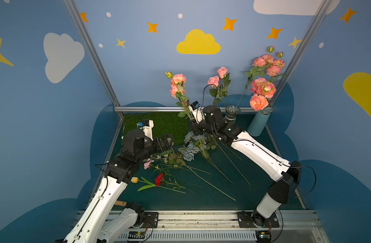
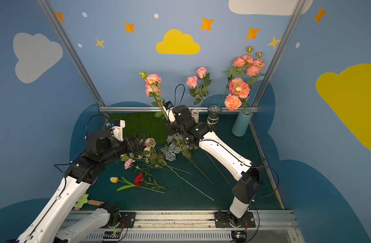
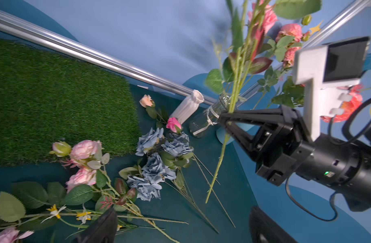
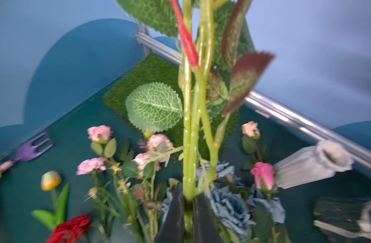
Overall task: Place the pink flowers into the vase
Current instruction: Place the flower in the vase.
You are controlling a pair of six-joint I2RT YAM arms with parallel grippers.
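My right gripper [image 1: 192, 123] [image 4: 187, 202] is shut on the green stem of a pink flower sprig [image 1: 178, 82] [image 2: 153, 81], held upright above the table, left of the glass vase [image 1: 232, 113]. That vase holds two pink roses [image 1: 218, 77]. A teal vase [image 1: 258, 124] at the back right holds a large pink bunch [image 1: 263, 89]. My left gripper [image 1: 170, 143] [image 3: 182, 229] is open and empty, beside pale pink blooms [image 2: 150, 143] [image 3: 83, 149] lying on the table.
A grey-blue rose bunch [image 1: 191, 147], a red carnation [image 1: 159, 179] and a yellow tulip [image 1: 134, 179] lie mid-table among long stems. A white ribbed vase [image 2: 194, 115] stands by the back rail. A grass mat [image 1: 157, 124] covers the back left. Toy garden tools [image 2: 83, 199] lie front left.
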